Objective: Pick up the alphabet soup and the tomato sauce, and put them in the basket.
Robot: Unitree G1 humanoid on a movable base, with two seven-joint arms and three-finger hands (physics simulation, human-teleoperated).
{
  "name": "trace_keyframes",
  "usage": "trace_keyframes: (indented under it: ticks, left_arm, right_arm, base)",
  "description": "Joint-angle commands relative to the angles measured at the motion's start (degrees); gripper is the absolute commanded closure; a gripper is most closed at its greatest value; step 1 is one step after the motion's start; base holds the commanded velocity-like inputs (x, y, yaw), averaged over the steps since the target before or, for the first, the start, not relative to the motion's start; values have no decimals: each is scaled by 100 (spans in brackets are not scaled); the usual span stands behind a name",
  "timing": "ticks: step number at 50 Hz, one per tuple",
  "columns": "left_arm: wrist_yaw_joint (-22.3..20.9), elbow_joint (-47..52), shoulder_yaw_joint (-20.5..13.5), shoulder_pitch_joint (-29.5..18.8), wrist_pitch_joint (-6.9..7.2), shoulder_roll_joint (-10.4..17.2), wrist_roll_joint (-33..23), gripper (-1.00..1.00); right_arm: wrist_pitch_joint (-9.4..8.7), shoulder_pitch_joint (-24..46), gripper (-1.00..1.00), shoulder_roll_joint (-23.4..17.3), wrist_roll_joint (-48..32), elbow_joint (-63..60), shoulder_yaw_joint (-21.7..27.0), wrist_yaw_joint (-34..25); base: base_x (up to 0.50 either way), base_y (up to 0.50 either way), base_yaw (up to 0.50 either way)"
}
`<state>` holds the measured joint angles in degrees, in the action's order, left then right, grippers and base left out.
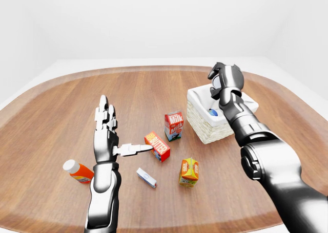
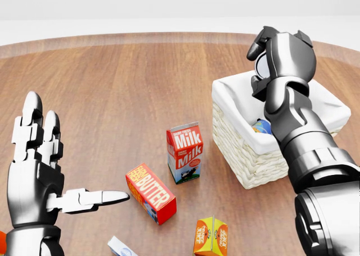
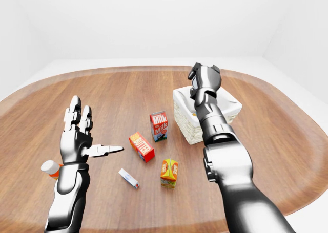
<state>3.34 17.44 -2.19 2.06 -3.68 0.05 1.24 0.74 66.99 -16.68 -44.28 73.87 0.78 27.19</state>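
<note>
Right hand (image 2: 269,62): fingers pinching a can (image 2: 262,64) over the basket (image 2: 247,155).
Left hand (image 2: 35,171): fingers spread, empty.

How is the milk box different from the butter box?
The milk carton stands upright with a peaked top, while the butter box lies on its long side. The milk carton is red, white and blue; the butter box is orange-red with yellow. The milk sits nearer the basket. Both rest on the wooden table.

A bare simulated test space: plain white walls (image 1: 154,18) around 1 rectangular wooden table (image 1: 154,89)
</note>
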Motion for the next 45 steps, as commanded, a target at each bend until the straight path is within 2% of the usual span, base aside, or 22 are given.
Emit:
trace_keyframes:
  ticks: [1,4,15,16,20,38,45]
  left_arm:
    - [-58,-23,-13,25,61,14,-5,-100]
    - [-50,-17,-15,15,81,15,-5,-100]
    - [-66,-95,-21,19,-7,19,5,-100]
    - [-66,-37,-23,24,40,22,11,-100]
    - [-72,-90,-23,20,-5,21,8,-100]
    - [-70,-14,-6,44,52,15,-2,-100]
    - [-79,-56,-7,45,3,15,-5,-100]
  right_arm:
    - [-245,26,100,27,-366,210,7,281]
    - [-261,25,100,34,-406,224,13,281]
    - [-403,-45,100,129,-663,294,5,281]
    - [-415,-58,100,143,-680,298,0,281]
    - [-408,-105,100,162,-698,309,15,281]
    - [-379,-402,100,108,-535,346,126,281]
    - [-387,-432,100,107,-504,350,128,281]
  base:
    - [0,0,0]
    - [0,0,0]
    - [0,0,0]
    - [0,0,0]
    - [0,0,0]
    - [0,0,0]
    - [0,0,0]
